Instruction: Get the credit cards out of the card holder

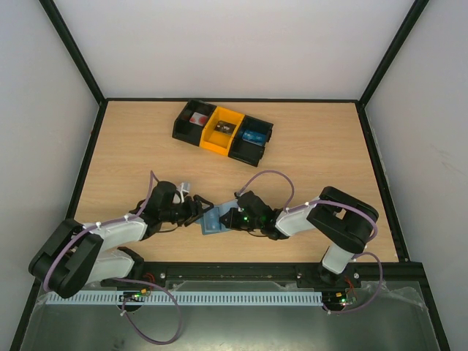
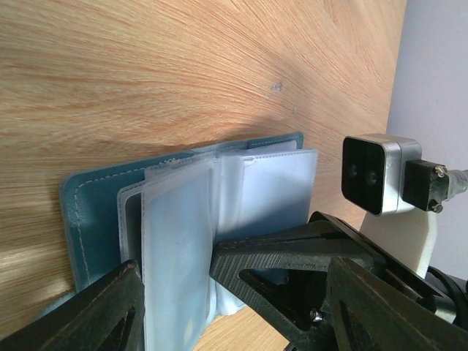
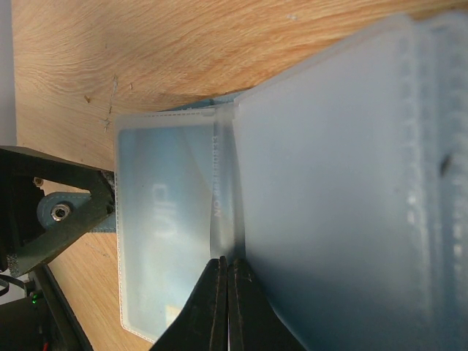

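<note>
Slate-blue bifold card holder point(image 1: 214, 221) lies open on the wooden table point(image 1: 307, 157); right gripper point(image 3: 225, 274) closed, seemingly pinching a clear plastic sleeve point(image 3: 329, 183); left gripper point(image 1: 196, 208) spread wide.

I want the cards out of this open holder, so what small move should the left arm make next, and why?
Probably ease the left gripper forward onto the edge of the nearest sleeve. Its jaws are open beside the card holder, the right gripper is shut at the sleeves' fold, and a card sits inside.

Left arm point(image 1: 102, 238) and right arm point(image 1: 333, 219): white shells, black joints, lilac cables point(image 1: 272, 172) looping alongside; green lights point(image 1: 243, 217) near right wrist.
</note>
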{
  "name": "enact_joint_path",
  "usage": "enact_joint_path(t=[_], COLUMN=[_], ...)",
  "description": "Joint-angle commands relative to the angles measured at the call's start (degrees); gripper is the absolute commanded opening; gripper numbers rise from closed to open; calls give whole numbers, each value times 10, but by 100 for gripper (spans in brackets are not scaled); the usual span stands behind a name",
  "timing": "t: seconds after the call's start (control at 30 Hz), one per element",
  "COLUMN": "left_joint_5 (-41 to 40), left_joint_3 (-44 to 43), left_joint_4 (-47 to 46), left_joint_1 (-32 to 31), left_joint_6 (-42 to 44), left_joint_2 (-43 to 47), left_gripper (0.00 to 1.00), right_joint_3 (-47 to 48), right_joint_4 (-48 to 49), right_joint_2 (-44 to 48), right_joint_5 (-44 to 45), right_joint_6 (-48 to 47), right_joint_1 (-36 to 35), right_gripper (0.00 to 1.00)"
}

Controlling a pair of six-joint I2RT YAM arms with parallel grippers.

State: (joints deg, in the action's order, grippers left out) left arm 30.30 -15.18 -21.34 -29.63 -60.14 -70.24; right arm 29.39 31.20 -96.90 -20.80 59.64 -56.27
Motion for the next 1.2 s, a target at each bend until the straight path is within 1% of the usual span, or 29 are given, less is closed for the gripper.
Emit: enact_joint_path(t=[0.0, 0.3, 0.67, 0.87, 1.0, 1.17], left_joint_5=[14, 24, 30, 30, 31, 29], left_joint_3=[-14, -15, -20, -23, -25, -26], left_joint_4=[-18, -40, -47, -50, -54, -65], left_joint_1=[-5, -11, -18, -21, -26, -35], left_joint_6=[-9, -21, -32, -36, -39, -48], left_joint_2=[1, 3, 10, 9, 6, 0], left_gripper=[69, 69, 68, 68, 68, 67], right_joint_3=[-20, -21, -29, -11, -9, -10], right_joint_4=[-69, -66, -32, -36, -43, -74], right_joint_2=[-27, -26, -19, -23, -11, 22], right_joint_5=[29, 26, -1, -10, -8, 22], right_joint_6=[-1, -1, 0, -9, -11, -16], right_joint_1=[-3, -3, -5, -19, -20, -20], right_gripper=[2, 2, 2, 2, 5, 9])
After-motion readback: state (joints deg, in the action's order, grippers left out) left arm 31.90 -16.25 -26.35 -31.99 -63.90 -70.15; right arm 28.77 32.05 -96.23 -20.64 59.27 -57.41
